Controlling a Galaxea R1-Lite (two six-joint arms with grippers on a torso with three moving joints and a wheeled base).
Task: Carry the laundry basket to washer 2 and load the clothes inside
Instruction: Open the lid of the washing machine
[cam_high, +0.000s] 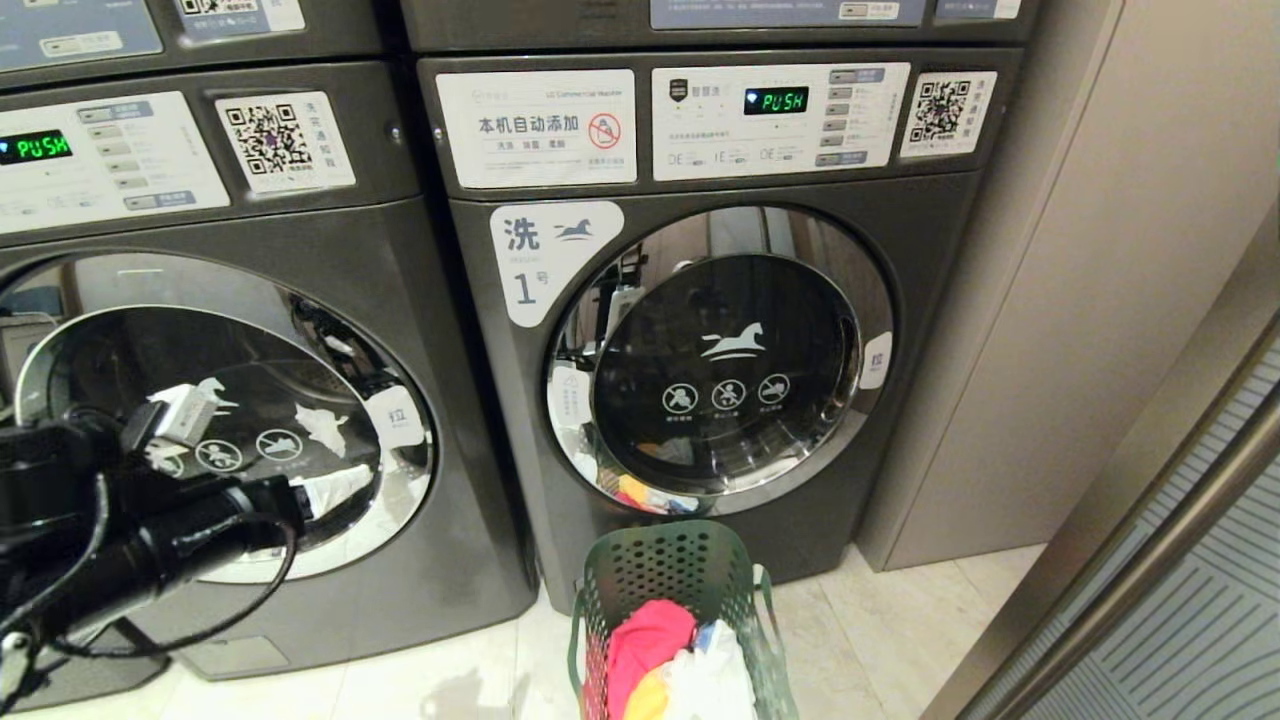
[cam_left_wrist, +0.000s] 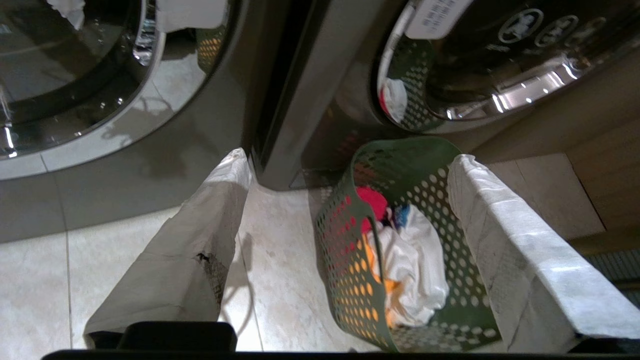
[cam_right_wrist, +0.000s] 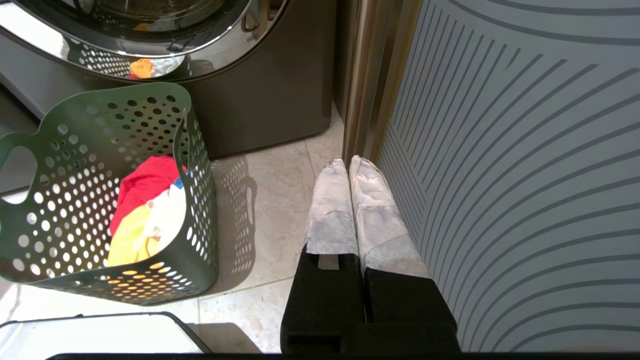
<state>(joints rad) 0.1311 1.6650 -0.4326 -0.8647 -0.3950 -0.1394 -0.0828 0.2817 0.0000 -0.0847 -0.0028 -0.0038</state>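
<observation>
While basket (cam_high: 690, 580) fronts washer 1 (cam_high: 700, 350), wrist shows spread fingers (cam_left_wrist: 200, 240).

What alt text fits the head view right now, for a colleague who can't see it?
The green laundry basket, holding red, yellow and white clothes, stands on the floor before the closed grey washer labelled 1. A like washer stands left of it, partly behind the left arm.

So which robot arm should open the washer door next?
Probably the left. Its pincer is open and raised near the left washer, above the laundry basket. The right pincer is shut, well above the floor.
</observation>
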